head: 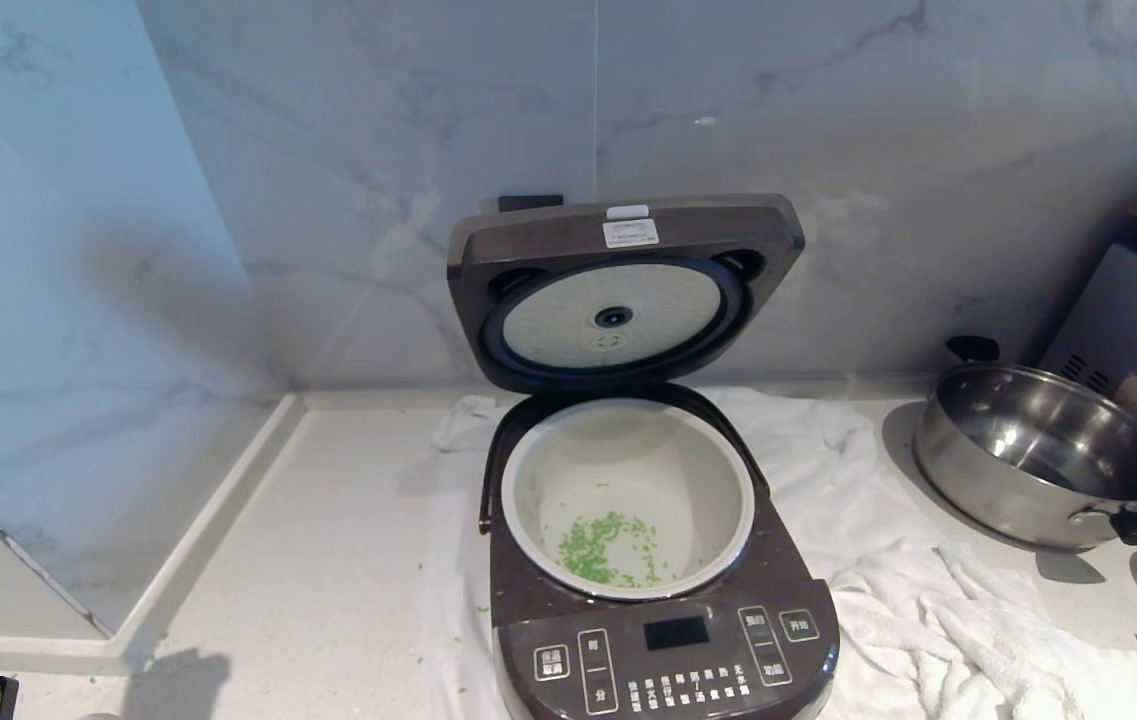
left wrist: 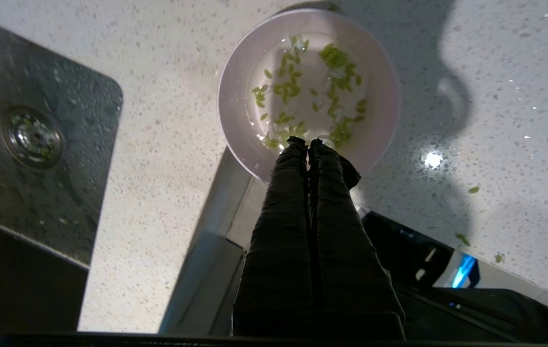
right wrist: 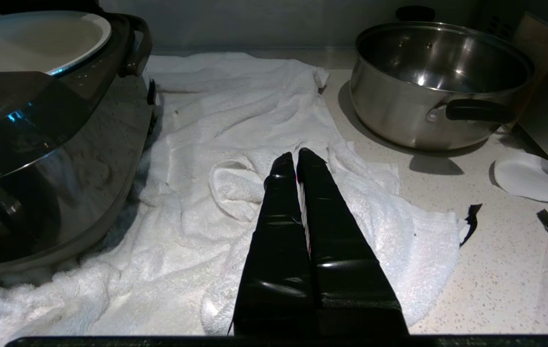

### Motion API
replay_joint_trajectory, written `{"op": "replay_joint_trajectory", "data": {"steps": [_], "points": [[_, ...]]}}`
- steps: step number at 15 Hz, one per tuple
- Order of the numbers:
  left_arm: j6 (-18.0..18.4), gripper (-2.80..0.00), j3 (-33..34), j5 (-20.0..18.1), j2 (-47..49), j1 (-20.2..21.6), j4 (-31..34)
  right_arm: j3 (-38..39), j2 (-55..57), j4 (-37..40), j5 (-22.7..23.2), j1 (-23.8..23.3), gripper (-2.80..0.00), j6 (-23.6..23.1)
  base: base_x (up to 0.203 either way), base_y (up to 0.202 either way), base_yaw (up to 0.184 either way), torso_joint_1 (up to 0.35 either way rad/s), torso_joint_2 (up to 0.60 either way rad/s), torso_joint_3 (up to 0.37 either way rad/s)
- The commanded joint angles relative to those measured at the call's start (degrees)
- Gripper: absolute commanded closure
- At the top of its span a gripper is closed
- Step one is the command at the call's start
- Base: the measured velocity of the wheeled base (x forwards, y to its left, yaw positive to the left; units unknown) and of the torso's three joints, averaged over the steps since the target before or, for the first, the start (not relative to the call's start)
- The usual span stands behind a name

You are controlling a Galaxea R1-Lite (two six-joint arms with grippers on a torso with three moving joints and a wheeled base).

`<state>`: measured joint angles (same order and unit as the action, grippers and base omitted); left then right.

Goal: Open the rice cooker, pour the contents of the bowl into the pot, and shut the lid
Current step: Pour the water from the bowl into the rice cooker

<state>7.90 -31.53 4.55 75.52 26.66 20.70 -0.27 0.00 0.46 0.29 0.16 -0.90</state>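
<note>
My left pincer (left wrist: 308,142) was pressed shut and empty above the pink bowl (left wrist: 235,106) of green bits (left wrist: 334,58) on the worktop (left wrist: 167,144). My right pincer (right wrist: 298,158), closed, hung over the white towel (right wrist: 235,120). The rice cooker (head: 788,590) stood open, lid (head: 528,240) at twelve o'clock, green bits in its pot (head: 628,470).

raised lid (head: 618,290) behind open pot (head: 628,495)

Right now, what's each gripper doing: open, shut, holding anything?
Left gripper: shut, empty, above the bowl.
Right gripper: shut, empty, above the towel.
</note>
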Motion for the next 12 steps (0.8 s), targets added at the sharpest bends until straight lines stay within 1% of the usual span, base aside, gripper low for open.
{"op": "replay_joint_trajectory", "data": {"steps": [1, 2, 3, 4, 6, 9, 10, 12], "points": [[1.25, 0.0, 0.42, -1.07, 4.77, 4.66, -0.34, 0.0, 0.0, -0.02, 0.06, 0.02, 0.0, -0.06, 0.0, 0.0, 0.0, 0.0, 0.0, 0.0], [3.35, 0.0, 1.53, -2.64, 5.54, 6.97, -0.62, 0.0, 0.0, -0.02, 0.06, 0.02, 0.0, 0.02, 0.0, 0.0, 0.0, 0.0, 0.0, 0.0], [4.53, 0.0, 2.85, -3.77, 5.82, 8.18, -0.79, 0.0, 0.0, -0.02, 0.06, 0.02, 0.0, -0.03, 0.0, 0.0, 0.0, 0.0, 0.0, 0.0], [4.82, -2.8, 3.29, -4.0, 5.94, 9.12, -0.83, 0.0, 0.0, -0.02, 0.03, 0.02, 0.0, -0.04, 0.0, 0.0, 0.0, 0.0, 0.0, 0.0], [4.96, -2.8, 3.01, -4.02, 6.0, 11.05, -0.9, 0.0, 0.0, -0.02, 0.06, 0.02, 0.0, 0.02, 0.0, 0.0, 0.0, 0.0, 0.0, 0.0], [5.01, -2.8, 3.53, -3.98, 8.69, 11.27, -0.95, 0.0, 0.0, -0.02, 0.06, 0.02, 0.0, -0.02, 0.0, 0.0, 0.0, 0.0, 0.0, 0.0], [4.96, -2.8, 3.54, -3.97, 10.73, 11.41, -1.78, 0.0, 0.0, -0.02, 0.02, 0.02, 0.0, 0.02, 0.0, 0.0, 0.0, 0.0, 0.0, 0.0], [4.83, -2.8, 4.12, -3.71, 15.59, 12.09, -7.11, 0.0, 0.0, -0.02, 0.06, 0.02, 0.0, -0.01, 0.0, 0.0, 0.0, 0.0, 0.0, 0.0]]}}
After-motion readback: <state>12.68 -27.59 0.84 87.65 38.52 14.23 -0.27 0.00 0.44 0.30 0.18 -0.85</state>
